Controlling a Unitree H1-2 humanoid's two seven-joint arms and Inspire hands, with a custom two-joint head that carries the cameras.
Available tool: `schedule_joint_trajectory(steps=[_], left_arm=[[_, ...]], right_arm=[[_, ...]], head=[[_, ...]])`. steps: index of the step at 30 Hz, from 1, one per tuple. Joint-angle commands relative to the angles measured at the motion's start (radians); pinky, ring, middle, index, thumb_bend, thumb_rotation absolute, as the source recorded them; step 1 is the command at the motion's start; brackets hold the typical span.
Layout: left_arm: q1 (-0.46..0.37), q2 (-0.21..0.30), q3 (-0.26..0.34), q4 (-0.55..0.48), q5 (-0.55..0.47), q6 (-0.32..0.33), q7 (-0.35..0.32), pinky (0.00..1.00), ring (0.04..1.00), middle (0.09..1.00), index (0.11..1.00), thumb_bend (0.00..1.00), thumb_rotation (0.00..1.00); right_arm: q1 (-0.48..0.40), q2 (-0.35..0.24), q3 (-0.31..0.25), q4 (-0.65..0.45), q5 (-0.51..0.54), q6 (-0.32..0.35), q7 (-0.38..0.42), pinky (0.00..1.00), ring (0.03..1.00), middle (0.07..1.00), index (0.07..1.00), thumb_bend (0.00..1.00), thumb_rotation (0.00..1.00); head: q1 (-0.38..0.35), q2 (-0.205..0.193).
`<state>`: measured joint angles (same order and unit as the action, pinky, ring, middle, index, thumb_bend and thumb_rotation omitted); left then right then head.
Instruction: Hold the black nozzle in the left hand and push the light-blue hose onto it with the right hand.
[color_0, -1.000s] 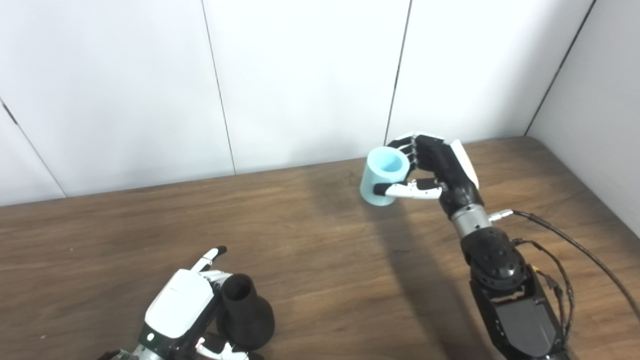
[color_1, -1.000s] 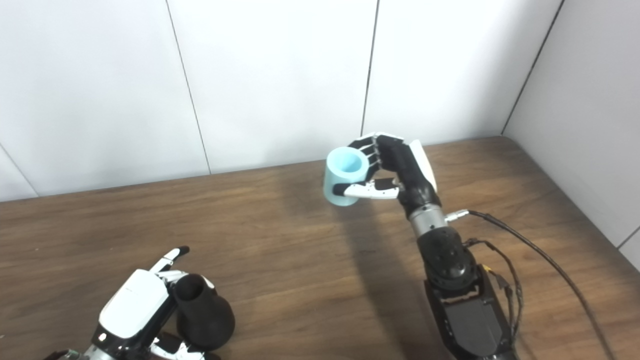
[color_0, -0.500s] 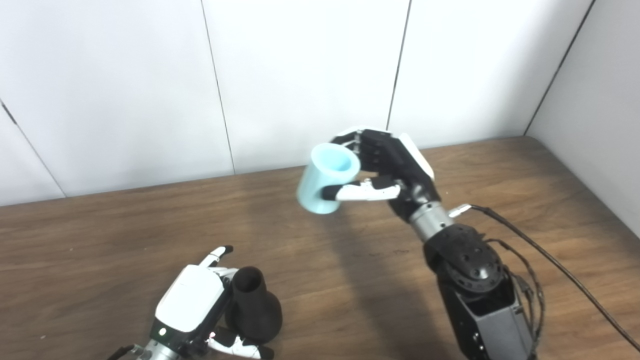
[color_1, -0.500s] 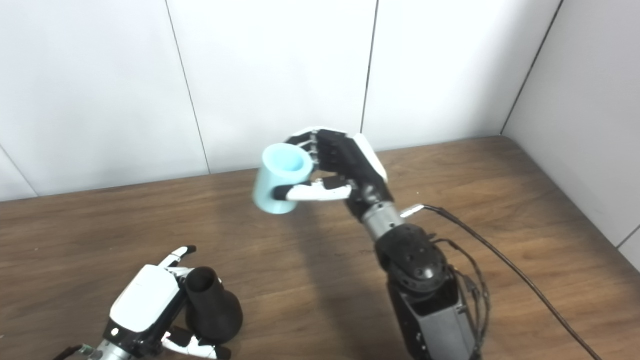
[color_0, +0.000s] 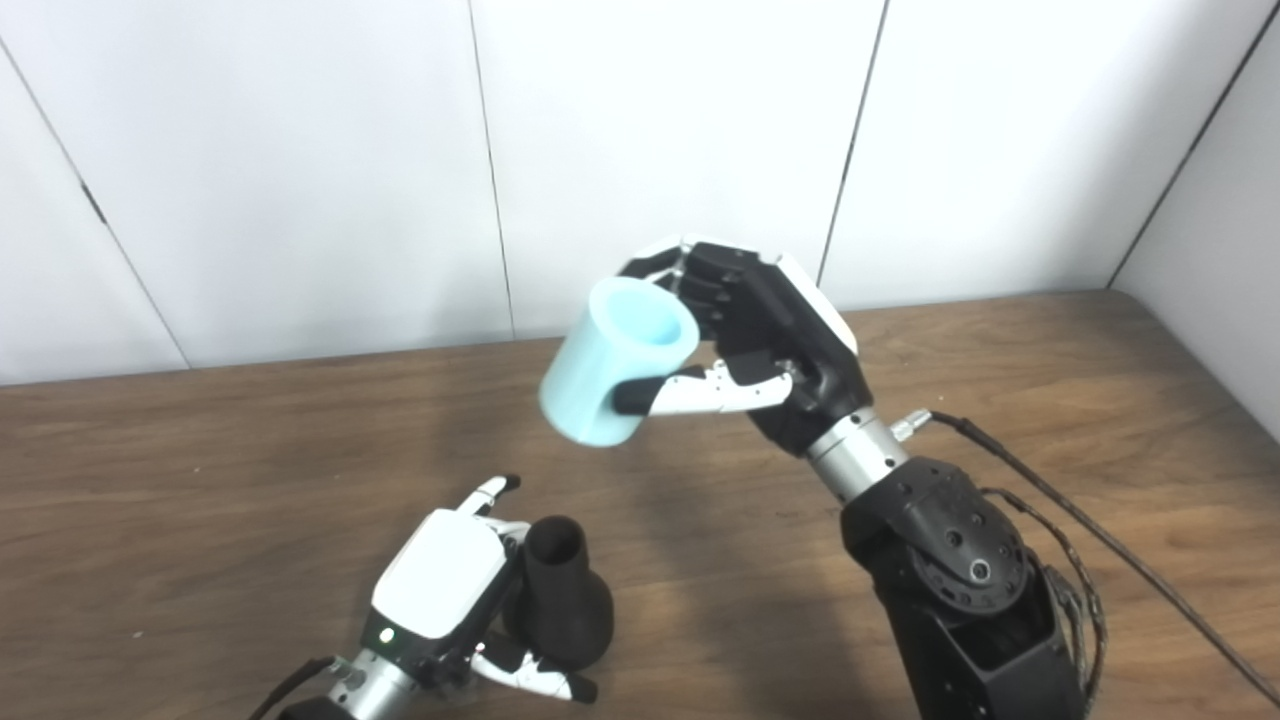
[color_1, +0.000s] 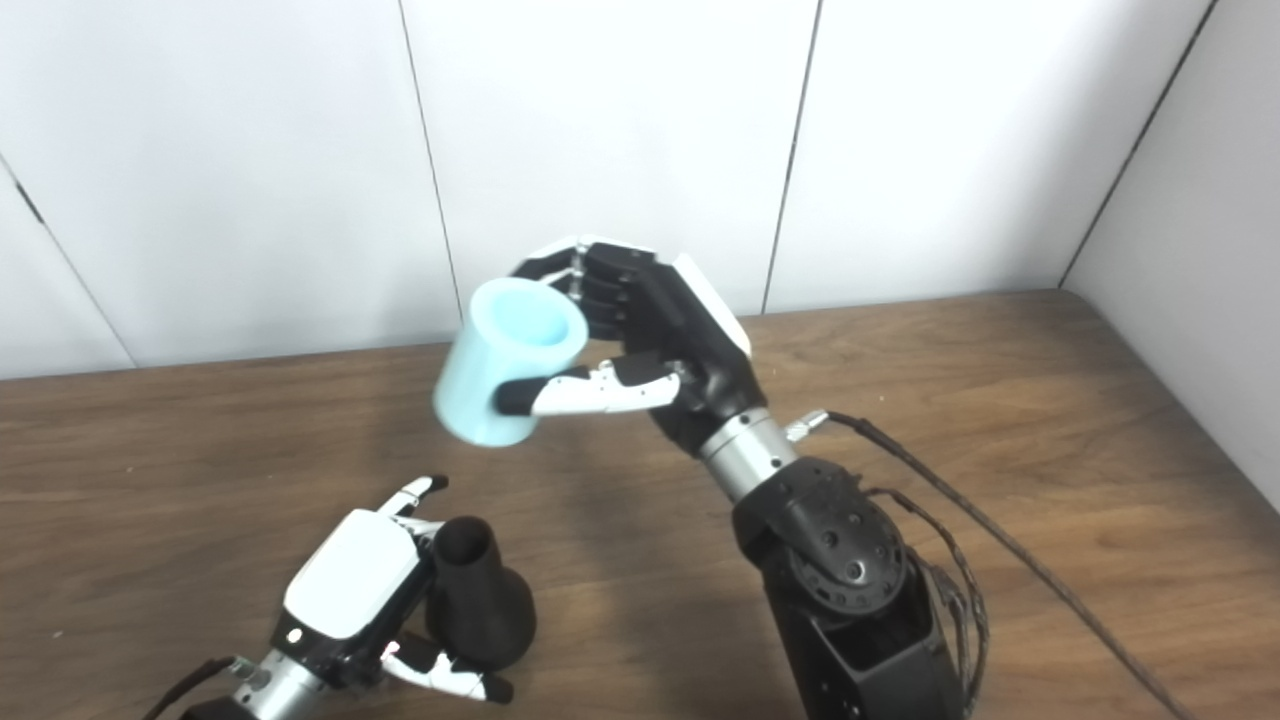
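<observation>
Left hand (color_0: 440, 590) low at near edge of wooden bench (color_0: 200, 480), clamped around black nozzle (color_0: 560, 610); narrow open neck up, flared base down by the bench surface. Right hand (color_0: 760, 345) raised above bench, closed on light-blue hose (color_0: 615, 360), thumb across its near side, fingers round the back. Hose tilted, open end up and toward right. Up and right of nozzle, clearly apart, not yet on it. Black cable (color_0: 1080, 520) trailing from right wrist.
</observation>
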<state>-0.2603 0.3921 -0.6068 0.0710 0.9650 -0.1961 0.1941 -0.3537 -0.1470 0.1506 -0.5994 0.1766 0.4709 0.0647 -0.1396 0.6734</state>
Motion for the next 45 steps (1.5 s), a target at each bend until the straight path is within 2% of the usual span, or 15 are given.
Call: schedule_joint_trajectory(steps=[1,6,11,15,19,22,25,28,36,39,45], left_arm=[[0.05,-0.017,-0.079,0.078,0.064,-0.006,-0.109,0.9,0.549,0.469,0.507,0.52,0.0],[0.043,-0.021,-0.083,0.101,0.074,0.001,-0.092,0.9,0.545,0.462,0.513,0.52,0.0],[0.04,-0.021,-0.085,0.116,0.071,-0.003,-0.076,0.9,0.535,0.46,0.514,0.52,0.0],[0.044,-0.02,-0.083,0.113,0.058,-0.008,-0.074,0.89,0.53,0.45,0.517,0.52,0.0],[0.045,-0.015,-0.086,0.104,0.069,-0.003,-0.079,0.89,0.532,0.459,0.512,0.52,0.0],[0.045,-0.013,-0.088,0.092,0.074,0.01,-0.098,0.9,0.543,0.457,0.518,0.52,0.0],[0.044,-0.014,-0.09,0.093,0.072,0.01,-0.092,0.9,0.543,0.456,0.518,0.52,0.0],[0.045,-0.014,-0.091,0.094,0.07,0.007,-0.089,0.9,0.542,0.457,0.516,0.52,0.0],[0.046,-0.014,-0.094,0.092,0.074,0.01,-0.09,0.9,0.538,0.456,0.514,0.52,0.0],[0.045,-0.013,-0.096,0.095,0.077,0.008,-0.088,0.91,0.536,0.451,0.517,0.52,0.0],[0.047,-0.012,-0.098,0.09,0.083,0.012,-0.094,0.91,0.543,0.461,0.515,0.52,0.0]], right_arm=[[-0.034,-0.036,0.008,-0.041,0.024,-0.001,-0.027,0.29,0.418,0.441,0.517,0.52,0.0],[-0.028,-0.106,0.061,-0.055,0.094,-0.001,-0.081,0.29,0.427,0.456,0.515,0.52,0.0],[-0.017,-0.183,0.137,-0.071,0.149,-0.001,-0.145,0.28,0.424,0.466,0.51,0.52,0.0],[-0.002,-0.216,0.188,-0.067,0.174,-0.001,-0.181,0.28,0.423,0.466,0.507,0.52,0.0],[-0.008,-0.252,0.214,-0.065,0.123,-0.001,-0.179,0.28,0.42,0.467,0.508,0.52,0.0],[-0.033,-0.294,0.232,-0.073,0.022,-0.001,-0.138,0.26,0.41,0.467,0.52,0.51,0.0],[-0.05,-0.31,0.235,-0.082,-0.053,-0.001,-0.093,0.25,0.396,0.463,0.527,0.51,0.0],[-0.055,-0.307,0.234,-0.084,-0.132,-0.001,-0.045,0.24,0.389,0.457,0.53,0.51,0.0],[-0.038,-0.236,0.205,-0.067,-0.275,-0.005,0.055,0.25,0.394,0.463,0.529,0.51,0.0],[-0.033,-0.219,0.212,-0.056,-0.357,-0.037,0.076,0.25,0.393,0.468,0.53,0.51,0.0],[-0.01,-0.178,0.202,-0.014,-0.411,-0.106,0.108,0.26,0.392,0.468,0.535,0.51,0.0]], head=[[0.003,0.002],[0.009,0.007],[0.015,0.012],[0.015,0.015],[0.012,0.018],[0.011,0.018],[0.012,0.018],[0.015,0.019],[0.018,0.016],[0.018,0.015],[0.021,0.012]])
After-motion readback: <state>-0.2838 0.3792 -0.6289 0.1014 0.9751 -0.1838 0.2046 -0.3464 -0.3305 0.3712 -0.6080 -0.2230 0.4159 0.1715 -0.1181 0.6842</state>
